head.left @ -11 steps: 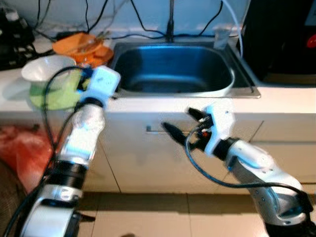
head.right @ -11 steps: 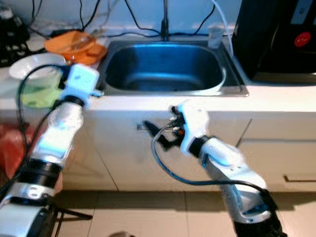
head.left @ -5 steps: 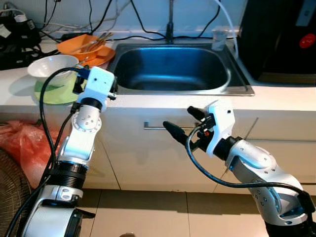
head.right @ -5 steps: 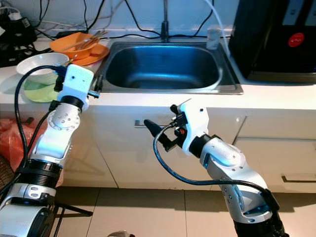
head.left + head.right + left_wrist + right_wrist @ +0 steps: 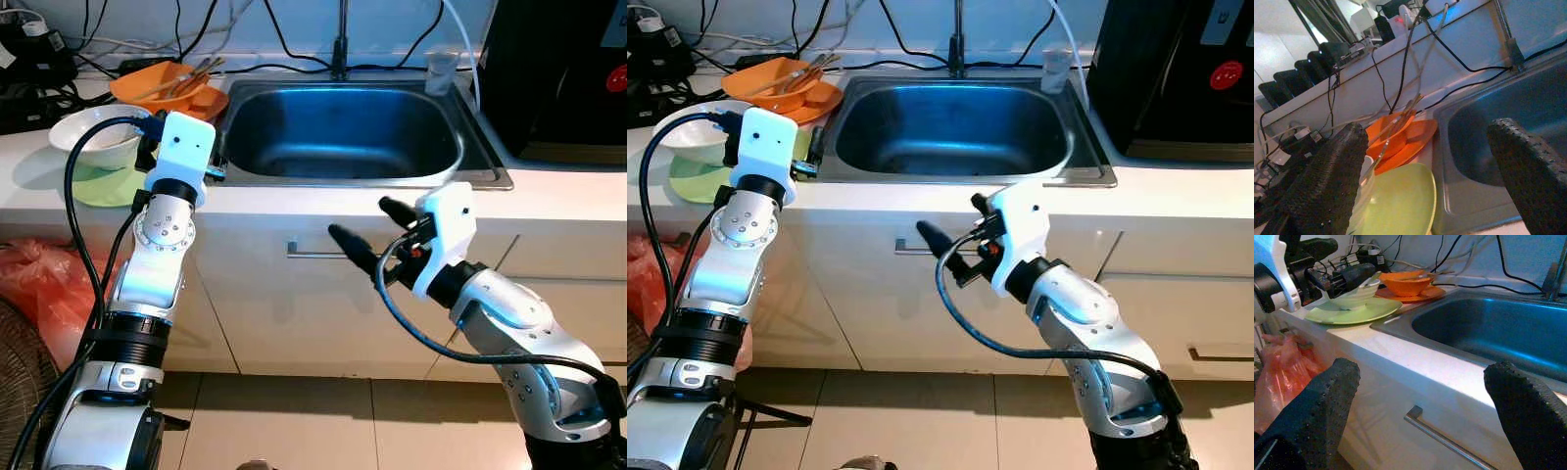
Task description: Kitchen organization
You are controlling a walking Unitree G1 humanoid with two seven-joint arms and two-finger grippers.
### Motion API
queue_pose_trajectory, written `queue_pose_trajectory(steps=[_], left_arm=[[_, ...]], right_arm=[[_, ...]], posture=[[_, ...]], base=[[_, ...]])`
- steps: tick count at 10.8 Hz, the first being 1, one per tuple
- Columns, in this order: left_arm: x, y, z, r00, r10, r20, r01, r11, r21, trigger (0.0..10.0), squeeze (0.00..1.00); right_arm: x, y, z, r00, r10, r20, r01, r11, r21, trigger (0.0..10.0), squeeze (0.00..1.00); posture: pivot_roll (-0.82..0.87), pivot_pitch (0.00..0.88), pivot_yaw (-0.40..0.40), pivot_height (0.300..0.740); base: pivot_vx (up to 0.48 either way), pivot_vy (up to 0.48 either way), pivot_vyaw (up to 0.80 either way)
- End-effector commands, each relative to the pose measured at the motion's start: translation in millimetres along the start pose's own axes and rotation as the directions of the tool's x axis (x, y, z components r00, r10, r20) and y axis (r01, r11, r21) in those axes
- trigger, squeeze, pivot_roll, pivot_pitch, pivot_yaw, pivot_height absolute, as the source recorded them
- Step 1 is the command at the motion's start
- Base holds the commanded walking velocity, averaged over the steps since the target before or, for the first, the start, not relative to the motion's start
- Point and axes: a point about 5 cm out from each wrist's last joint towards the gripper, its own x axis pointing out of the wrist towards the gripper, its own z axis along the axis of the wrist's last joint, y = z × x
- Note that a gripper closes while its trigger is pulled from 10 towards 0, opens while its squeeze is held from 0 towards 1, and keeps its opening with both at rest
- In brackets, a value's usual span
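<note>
Both knurled black jaws are held open, the left gripper (image 5: 1425, 181) over a glossy round green plate (image 5: 1396, 205), the right gripper (image 5: 1420, 406) before the steel sink (image 5: 1488, 328).

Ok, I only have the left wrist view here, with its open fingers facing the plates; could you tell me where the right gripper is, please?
Observer: The right gripper hovers in front of the cabinet, just below the front rim of the sink, close to the drawer handle.
Operator: Thank you. Is it holding anything?
Observer: No, its fingers are spread apart with nothing between them.
Operator: And what stands on the far side of the sink from the plates?
Observer: A tall black appliance stands on the counter there.
</note>
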Motion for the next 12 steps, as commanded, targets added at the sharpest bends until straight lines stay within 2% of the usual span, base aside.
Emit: queue_pose_trajectory(steps=[1,5,12], left_arm=[[1.3,4.1,2.5,1.000,0.018,0.002,-0.018,1.000,-0.005,10.0,0.00],[1.9,3.8,4.0,1.000,0.012,0.003,-0.012,1.000,-0.006,10.0,0.00],[2.0,3.5,4.7,1.000,0.005,0.004,-0.005,1.000,-0.004,10.0,0.00]], right_arm=[[0.1,2.1,8.6,0.999,0.009,0.043,-0.008,1.000,-0.014,10.0,0.00],[0.3,2.5,8.1,0.999,0.011,0.045,-0.010,1.000,-0.014,10.0,0.00],[0.2,2.6,6.2,0.999,0.011,0.041,-0.011,1.000,-0.015,10.0,0.00]], posture=[[0.04,0.026,0.055,0.740],[0.04,0.023,0.058,0.740],[0.04,0.020,0.060,0.740]], base=[[0.000,0.000,0.00],[0.061,0.000,0.00],[0.409,0.000,0.00]])
